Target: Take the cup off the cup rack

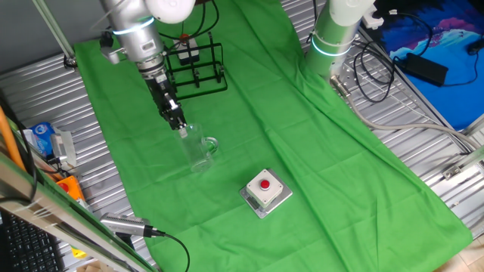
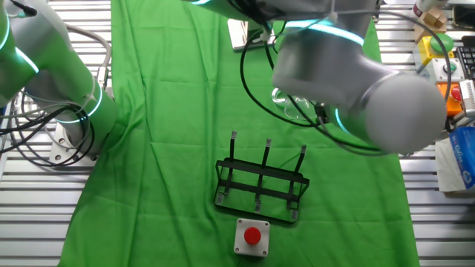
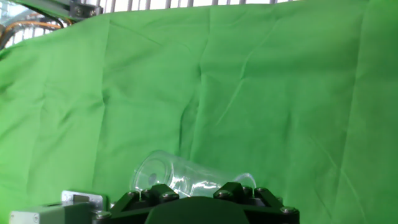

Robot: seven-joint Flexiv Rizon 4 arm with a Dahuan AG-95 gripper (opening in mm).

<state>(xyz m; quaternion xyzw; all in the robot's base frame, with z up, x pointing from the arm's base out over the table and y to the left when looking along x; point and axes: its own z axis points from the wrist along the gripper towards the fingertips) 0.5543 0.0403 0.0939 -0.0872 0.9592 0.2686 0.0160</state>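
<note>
Cup point(image 1: 200, 150) is lying on its side on the green cloth below gripper point(image 1: 181, 127), well clear of cup rack point(image 1: 198, 66).

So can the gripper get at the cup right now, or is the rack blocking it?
Probably yes. The gripper is already above the cup, which lies on its side on the green cloth, well apart from the cup rack.

Two high cameras are facing each other across the table; a third is riding on the hand.

One fixed view is looking down with the cup rack point(image 1: 198, 66) far; the other has the cup rack point(image 2: 261, 184) near. The hand view is looking close over the green cloth point(image 3: 261, 93), sharing the cup point(image 3: 186, 177).
</note>
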